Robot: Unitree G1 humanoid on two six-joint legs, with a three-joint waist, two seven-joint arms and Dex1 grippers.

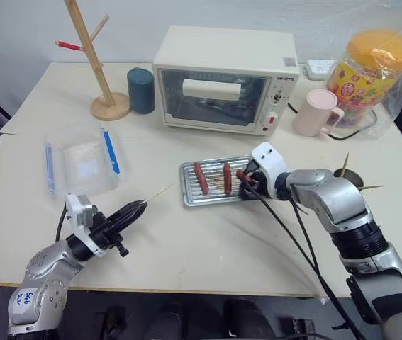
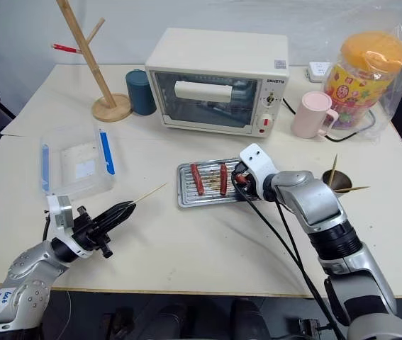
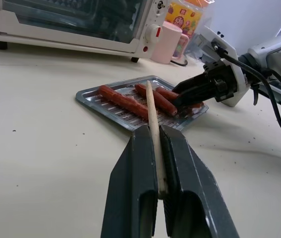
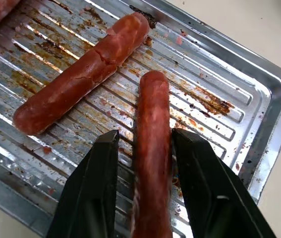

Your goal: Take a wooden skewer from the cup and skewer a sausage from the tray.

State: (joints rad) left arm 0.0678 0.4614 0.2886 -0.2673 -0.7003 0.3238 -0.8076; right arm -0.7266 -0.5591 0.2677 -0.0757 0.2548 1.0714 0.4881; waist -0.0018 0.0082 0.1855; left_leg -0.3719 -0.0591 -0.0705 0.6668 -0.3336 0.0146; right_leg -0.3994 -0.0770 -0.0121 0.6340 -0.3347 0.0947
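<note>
We see the left pincer (image 1: 138, 206) clamped on the wooden skewer (image 1: 159, 193), held low over the bench (image 1: 208, 241) with the pointed end aimed toward the tray (image 1: 188, 196). The tray sits mid-bench in front of the toaster oven (image 1: 222, 78) and holds three sausages. Our right pincer (image 4: 145, 144) reaches down into the tray's right end, and its two fingers (image 4: 98, 163) straddle the sausage (image 4: 152, 119), still open around it; the sausage lies on the ridged bottom. The other two sausages (image 1: 201, 177) lie to its left. The cup (image 1: 353, 177), with more skewers standing in it, sits just beyond the right forearm.
</note>
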